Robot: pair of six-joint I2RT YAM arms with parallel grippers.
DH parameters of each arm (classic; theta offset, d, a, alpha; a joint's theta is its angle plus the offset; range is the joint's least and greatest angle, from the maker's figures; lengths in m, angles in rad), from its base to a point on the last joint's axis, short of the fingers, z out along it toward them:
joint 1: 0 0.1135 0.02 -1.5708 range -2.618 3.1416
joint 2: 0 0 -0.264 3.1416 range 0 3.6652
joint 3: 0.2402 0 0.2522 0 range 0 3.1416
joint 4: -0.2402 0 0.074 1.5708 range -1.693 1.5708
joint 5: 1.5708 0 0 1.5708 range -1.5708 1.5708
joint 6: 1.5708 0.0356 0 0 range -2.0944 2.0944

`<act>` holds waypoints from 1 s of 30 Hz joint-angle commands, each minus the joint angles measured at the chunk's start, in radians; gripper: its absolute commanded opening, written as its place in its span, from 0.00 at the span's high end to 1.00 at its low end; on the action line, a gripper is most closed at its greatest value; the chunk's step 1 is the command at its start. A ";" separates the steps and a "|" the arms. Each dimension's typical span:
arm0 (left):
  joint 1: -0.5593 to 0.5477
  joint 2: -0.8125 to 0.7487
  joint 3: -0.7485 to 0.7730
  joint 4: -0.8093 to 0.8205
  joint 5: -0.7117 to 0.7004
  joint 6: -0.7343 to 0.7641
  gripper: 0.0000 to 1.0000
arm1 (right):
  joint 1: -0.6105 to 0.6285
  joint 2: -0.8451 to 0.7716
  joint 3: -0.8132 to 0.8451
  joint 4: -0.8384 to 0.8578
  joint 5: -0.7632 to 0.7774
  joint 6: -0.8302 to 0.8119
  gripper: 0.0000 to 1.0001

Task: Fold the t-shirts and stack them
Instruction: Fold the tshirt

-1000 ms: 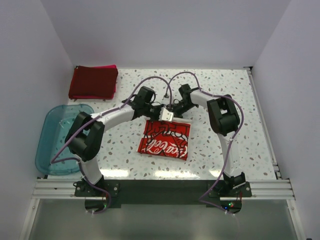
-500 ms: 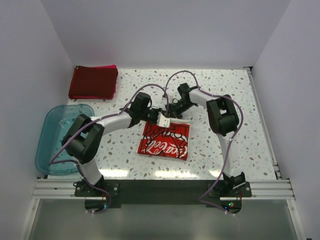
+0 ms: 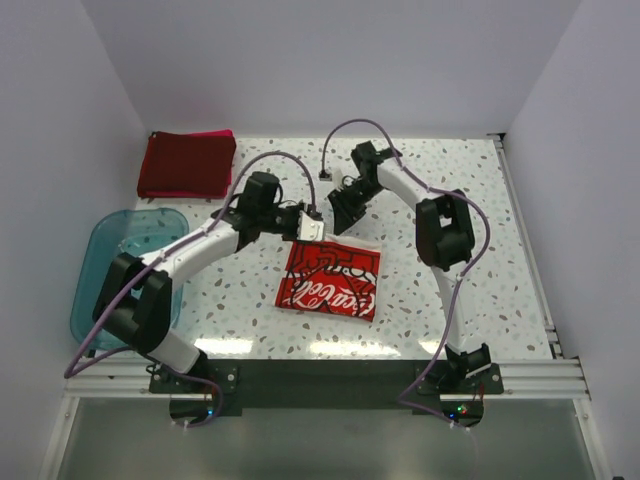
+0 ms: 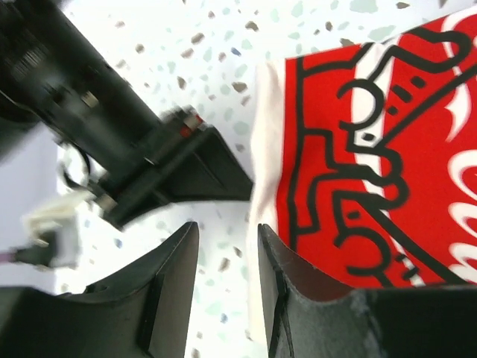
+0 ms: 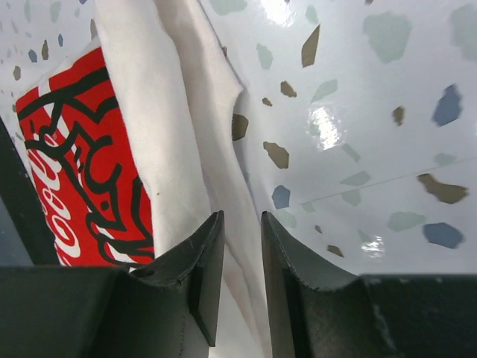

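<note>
A folded cream-white t-shirt with a red print panel [image 3: 330,281] lies flat at the table's centre. It also shows in the left wrist view [image 4: 373,149] and the right wrist view [image 5: 112,149]. My left gripper [image 3: 314,233] hovers just off its far left corner, slightly open and empty [image 4: 223,261], with bare table between the jaws. My right gripper [image 3: 344,210] hovers over its far edge, slightly open [image 5: 242,246], with the white cloth edge lying below the gap. A dark red folded shirt [image 3: 187,165] sits on a pink one [image 3: 226,134] at the back left.
A translucent teal tub [image 3: 112,270] stands at the left edge near the left arm. The speckled tabletop [image 3: 480,250] is walled at the left, back and right. The right gripper's dark body [image 4: 149,164] is close in front of my left fingers.
Both grippers have drawn back from the shirt's far edge. The left arm swung left and stretched out; the right wrist moved toward the back. The shirt stayed put.
</note>
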 commanded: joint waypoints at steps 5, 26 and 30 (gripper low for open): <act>0.132 0.045 0.178 -0.351 0.094 -0.172 0.57 | -0.024 -0.044 0.199 -0.119 0.104 -0.102 0.64; 0.252 0.717 0.939 -1.186 0.230 -0.072 0.44 | -0.097 -0.132 -0.037 -0.327 0.121 -0.289 0.44; 0.238 0.728 0.910 -1.201 0.219 -0.036 0.44 | -0.096 -0.118 -0.049 -0.329 0.132 -0.299 0.44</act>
